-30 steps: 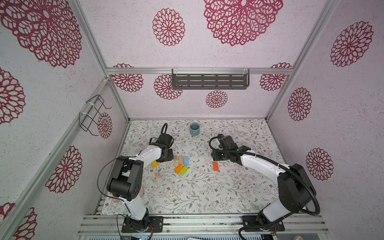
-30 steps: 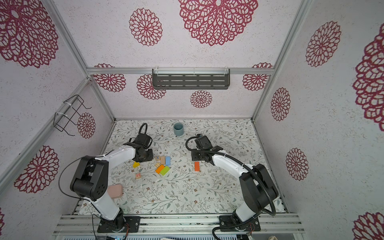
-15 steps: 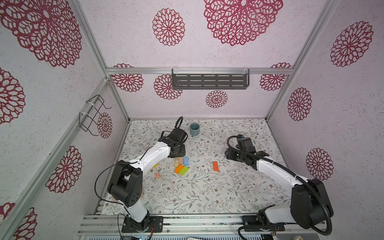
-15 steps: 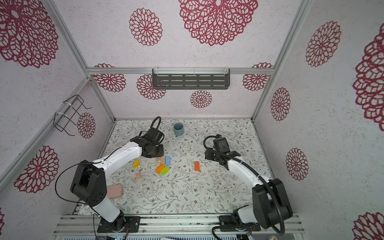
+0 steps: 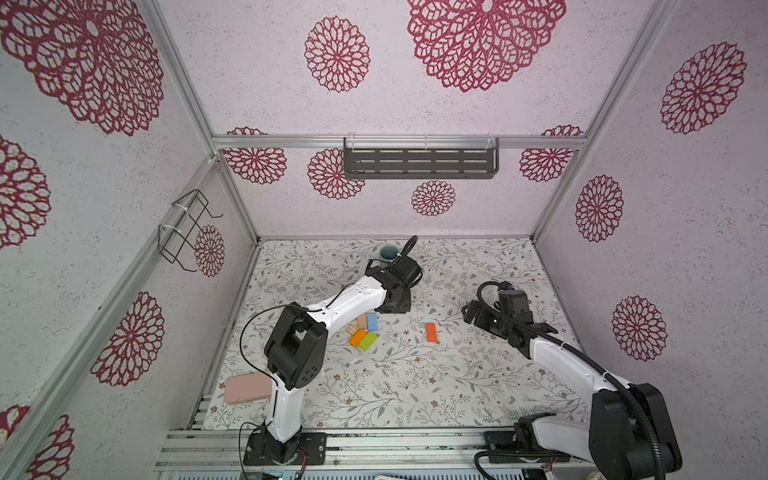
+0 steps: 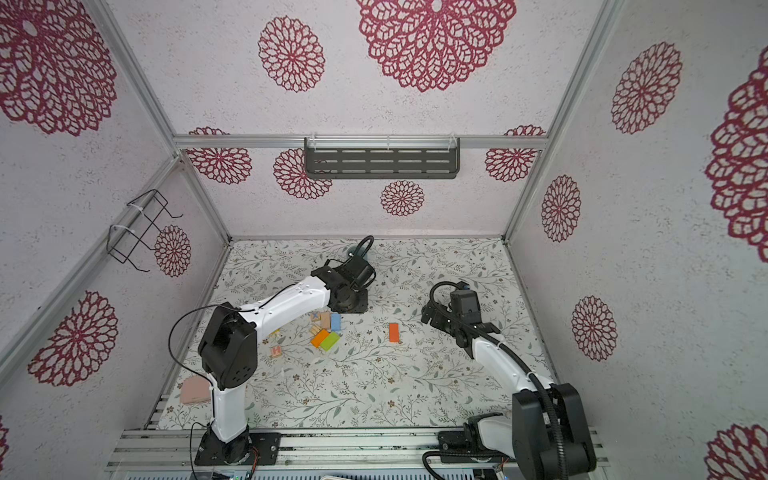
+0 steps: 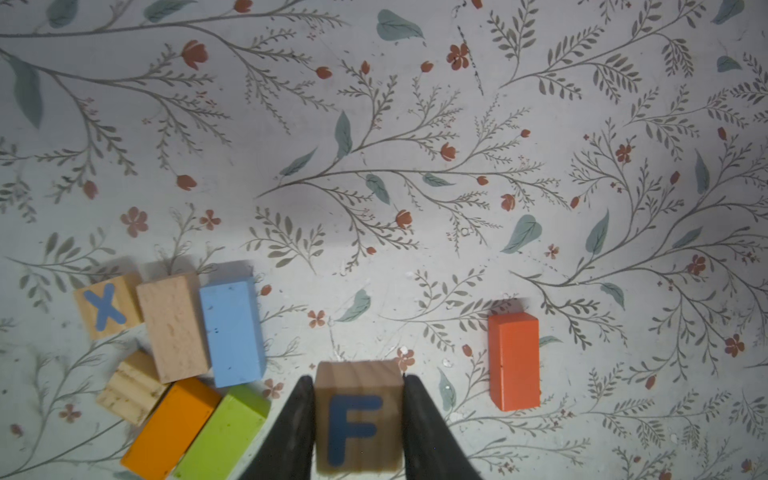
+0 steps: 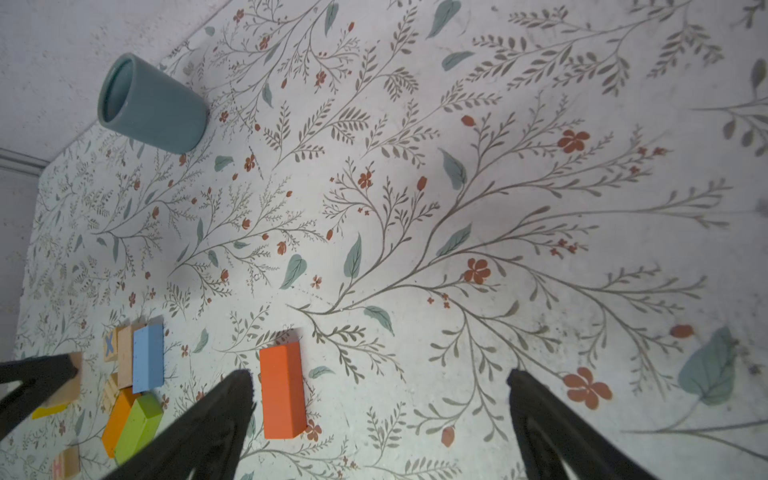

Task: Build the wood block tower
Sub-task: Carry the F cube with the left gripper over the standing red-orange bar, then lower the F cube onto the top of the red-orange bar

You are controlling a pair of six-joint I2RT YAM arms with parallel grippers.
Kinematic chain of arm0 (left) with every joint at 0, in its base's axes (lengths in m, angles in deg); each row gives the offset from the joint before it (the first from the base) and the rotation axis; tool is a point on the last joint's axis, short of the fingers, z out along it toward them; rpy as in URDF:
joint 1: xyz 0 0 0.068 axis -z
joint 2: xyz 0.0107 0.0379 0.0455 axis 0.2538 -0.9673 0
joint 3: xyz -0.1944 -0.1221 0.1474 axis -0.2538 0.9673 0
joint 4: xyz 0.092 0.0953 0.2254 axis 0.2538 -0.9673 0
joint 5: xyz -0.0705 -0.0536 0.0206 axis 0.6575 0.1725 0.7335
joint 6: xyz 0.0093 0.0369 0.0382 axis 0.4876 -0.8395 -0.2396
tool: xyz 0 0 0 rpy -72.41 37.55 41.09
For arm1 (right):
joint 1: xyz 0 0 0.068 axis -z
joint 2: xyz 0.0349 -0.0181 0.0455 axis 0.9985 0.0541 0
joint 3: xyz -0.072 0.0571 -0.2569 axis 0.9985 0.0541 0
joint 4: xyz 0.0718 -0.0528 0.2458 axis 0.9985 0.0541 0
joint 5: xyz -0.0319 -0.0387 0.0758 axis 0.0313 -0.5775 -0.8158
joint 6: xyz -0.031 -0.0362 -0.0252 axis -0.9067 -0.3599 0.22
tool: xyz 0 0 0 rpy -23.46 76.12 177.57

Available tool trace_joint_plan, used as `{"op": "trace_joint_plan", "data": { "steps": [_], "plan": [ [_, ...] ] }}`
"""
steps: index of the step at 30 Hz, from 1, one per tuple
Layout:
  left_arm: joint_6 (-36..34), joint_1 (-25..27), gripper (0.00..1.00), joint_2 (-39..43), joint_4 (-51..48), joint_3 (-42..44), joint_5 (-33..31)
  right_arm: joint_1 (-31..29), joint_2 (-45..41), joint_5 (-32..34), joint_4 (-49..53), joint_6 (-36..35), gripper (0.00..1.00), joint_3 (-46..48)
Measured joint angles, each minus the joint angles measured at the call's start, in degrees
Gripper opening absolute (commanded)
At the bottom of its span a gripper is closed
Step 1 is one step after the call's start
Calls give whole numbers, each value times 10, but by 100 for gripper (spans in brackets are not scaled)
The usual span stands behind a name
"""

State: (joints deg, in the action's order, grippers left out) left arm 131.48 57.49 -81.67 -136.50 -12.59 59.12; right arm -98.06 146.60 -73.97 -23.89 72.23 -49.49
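We see the left tool (image 7: 358, 380) clenched on the F cube (image 7: 359, 419), over the counter (image 7: 415, 124) between the blue block (image 7: 232, 332) and the red-orange block (image 7: 514, 361). Right tool (image 8: 379, 374) released, empty; that block lies just outside its fingers (image 8: 216, 415), lengthwise along them.

Red-orange block (image 6: 394, 333) lies apart, between the block cluster (image 6: 328, 340) and the right end effector (image 6: 430, 317)

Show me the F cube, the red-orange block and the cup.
F cube (image 7: 359, 415): left wrist view, its lettered face.
red-orange block (image 7: 514, 361): left wrist view, top face.
cup (image 8: 166, 114): right wrist view, side wall.
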Motion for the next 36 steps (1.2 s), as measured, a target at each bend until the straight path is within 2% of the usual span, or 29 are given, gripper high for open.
{"op": "trace_joint_plan", "data": {
  "steps": [9, 20, 36],
  "plan": [
    [65, 38, 32, -81, 1, -69, -3, 48, -12, -10, -39, 25, 99, 31],
    [119, 62, 31, -135, -2, -144, -3, 60, -25, -10, -60, 33, 99, 49],
    [151, 86, 29, -178, -2, -173, 5, 73, -40, -13, -65, 42, 99, 58]
  ]
}}
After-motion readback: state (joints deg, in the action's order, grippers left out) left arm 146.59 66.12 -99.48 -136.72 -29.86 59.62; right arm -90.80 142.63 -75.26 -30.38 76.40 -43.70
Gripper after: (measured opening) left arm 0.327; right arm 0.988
